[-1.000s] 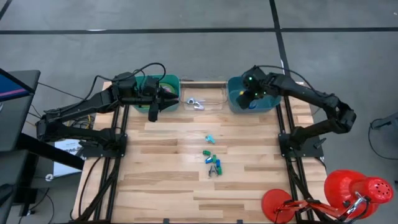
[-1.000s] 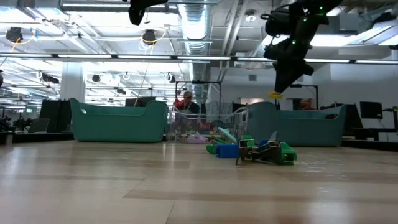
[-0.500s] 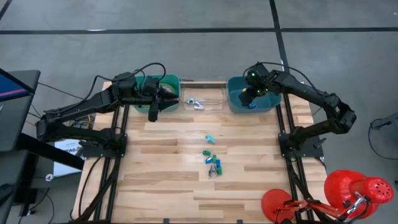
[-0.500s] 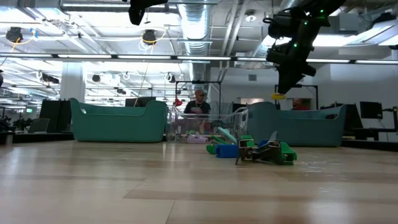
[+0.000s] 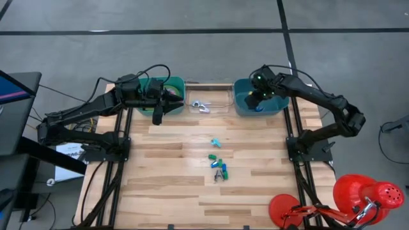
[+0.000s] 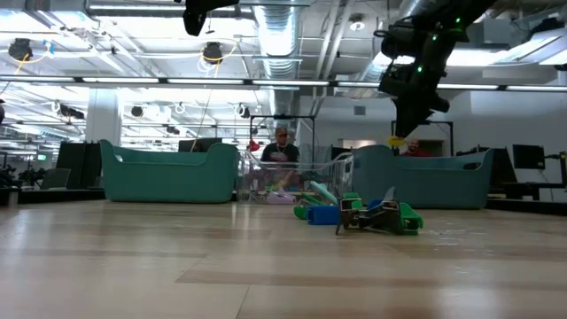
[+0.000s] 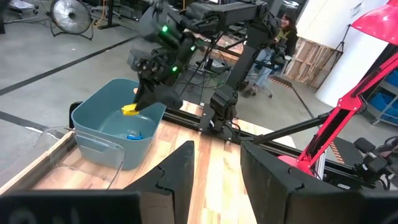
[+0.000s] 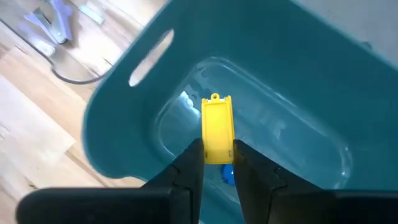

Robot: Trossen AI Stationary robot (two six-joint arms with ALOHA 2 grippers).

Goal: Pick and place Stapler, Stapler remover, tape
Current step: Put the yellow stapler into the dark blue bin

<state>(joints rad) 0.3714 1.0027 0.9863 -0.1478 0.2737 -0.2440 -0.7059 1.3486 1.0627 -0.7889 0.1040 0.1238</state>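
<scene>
- The right gripper (image 8: 217, 163) hangs over the blue-green bin (image 5: 241, 102) at the far right of the bench (image 5: 179, 185), its jaws clenched on a small yellow stapler (image 8: 217, 129).
- In the right wrist view the yellow stapler stands out ahead of the two dark fingers (image 8: 189, 165), above the bin's hollow and clear of its floor.
- A small blue piece (image 7: 133, 134) lies on the floor of that bin, below the yellow stapler.
- In the low view the right gripper (image 6: 409, 124) is above the bin's rim, with the yellow stapler (image 6: 396, 141) at its tip.
- The left gripper (image 5: 157, 117) waits at the near edge of the green bin (image 5: 181, 84) at the far left of the bench; its jaws stand apart with nothing between them, as the left wrist view shows.
- A clear tray (image 5: 223, 94) sits between the two bins, holding some small pale metal pieces (image 5: 200, 106).
- A loose cluster of small green and blue staplers (image 5: 218, 163) lies on the bench near its middle, well apart from both bins, and a dark staple remover (image 5: 218, 175) lies at its near end.
- In the low view the same cluster (image 6: 359, 213) rests flat on the wood in front of the bins.
- The tape rolls are in the green bin at the far left.
- A person (image 6: 282, 149) shows in the room behind the clear tray.
</scene>
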